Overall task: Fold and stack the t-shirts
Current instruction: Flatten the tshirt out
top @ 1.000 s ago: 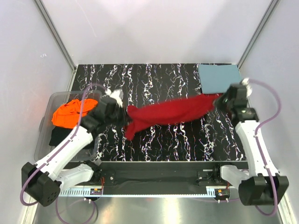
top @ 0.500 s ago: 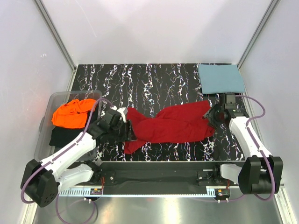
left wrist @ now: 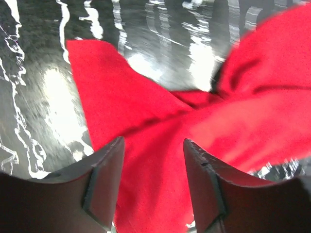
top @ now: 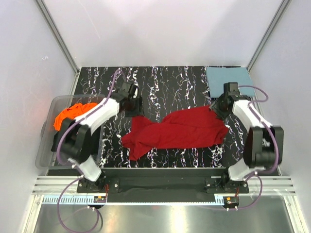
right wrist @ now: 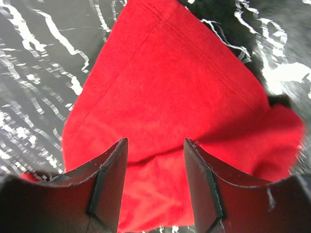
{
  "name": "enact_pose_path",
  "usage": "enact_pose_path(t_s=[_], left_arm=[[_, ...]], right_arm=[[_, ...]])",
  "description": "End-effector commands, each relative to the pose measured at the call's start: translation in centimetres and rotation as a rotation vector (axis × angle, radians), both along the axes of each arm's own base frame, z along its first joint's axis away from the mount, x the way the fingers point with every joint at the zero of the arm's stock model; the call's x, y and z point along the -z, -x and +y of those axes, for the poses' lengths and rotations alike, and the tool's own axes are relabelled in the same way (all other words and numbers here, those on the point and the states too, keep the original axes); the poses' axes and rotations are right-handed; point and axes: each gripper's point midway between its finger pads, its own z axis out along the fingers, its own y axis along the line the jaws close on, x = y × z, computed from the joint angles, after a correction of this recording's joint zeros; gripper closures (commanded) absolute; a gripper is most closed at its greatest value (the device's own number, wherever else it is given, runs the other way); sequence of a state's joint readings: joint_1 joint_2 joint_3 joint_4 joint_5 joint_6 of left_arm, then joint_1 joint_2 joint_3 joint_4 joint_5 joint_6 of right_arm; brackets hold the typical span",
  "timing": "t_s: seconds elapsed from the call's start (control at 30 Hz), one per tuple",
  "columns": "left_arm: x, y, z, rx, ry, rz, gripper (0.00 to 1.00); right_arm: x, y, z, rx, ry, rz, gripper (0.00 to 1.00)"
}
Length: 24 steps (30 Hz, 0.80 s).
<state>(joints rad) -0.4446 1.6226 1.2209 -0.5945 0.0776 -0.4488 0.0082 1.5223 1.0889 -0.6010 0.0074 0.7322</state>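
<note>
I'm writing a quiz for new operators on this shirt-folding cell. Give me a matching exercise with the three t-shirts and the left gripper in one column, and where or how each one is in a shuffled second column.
Column one:
1. red t-shirt
2. teal-blue t-shirt
3. orange t-shirt
4. left gripper

Column two:
A. in the clear bin at the left
B. jaws open, near the red cloth's left end
C. folded flat at the far right corner of the table
D. lying unfolded across the middle of the table

Pairs: 1-D, 2-C, 3-A, 4-B
</note>
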Motion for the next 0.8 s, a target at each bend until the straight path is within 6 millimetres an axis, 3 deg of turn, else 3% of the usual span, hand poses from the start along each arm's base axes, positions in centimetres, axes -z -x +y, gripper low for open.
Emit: enact_pose_path(t_s=[0.0,0.2,0.43,0.6,0.77], left_arm=[[1.5,-2.2,1.0,-0.034,0.008,0.057,0.46],[3.4,-5.3,2.8,-0.081,-0.062,0.059,0.42],[5.1,-7.9,3.3,-0.027,-0.018,0.084,0.54],[6.7,-8.2,4.1,-0.016,-0.054,0.109,0.63],[8.1,-8.3,5.0,-0.035,-0.105,0.127,0.64]], right_arm=[[-0.2,-3.4,0.8,-0.035,-0.035,-0.043,0.44],[0.9,-5.0,1.2,-0.081,-0.049,-0.037,0.44],[2.5,-3.1,3.1,-0.140,-0.142,-0.053,0.44],[3.2,-2.4,3.5,-0.163,-0.152,-0.050,0.44],[3.1,-2.5,3.9,-0.179,-0.174,-0.051,0.44]])
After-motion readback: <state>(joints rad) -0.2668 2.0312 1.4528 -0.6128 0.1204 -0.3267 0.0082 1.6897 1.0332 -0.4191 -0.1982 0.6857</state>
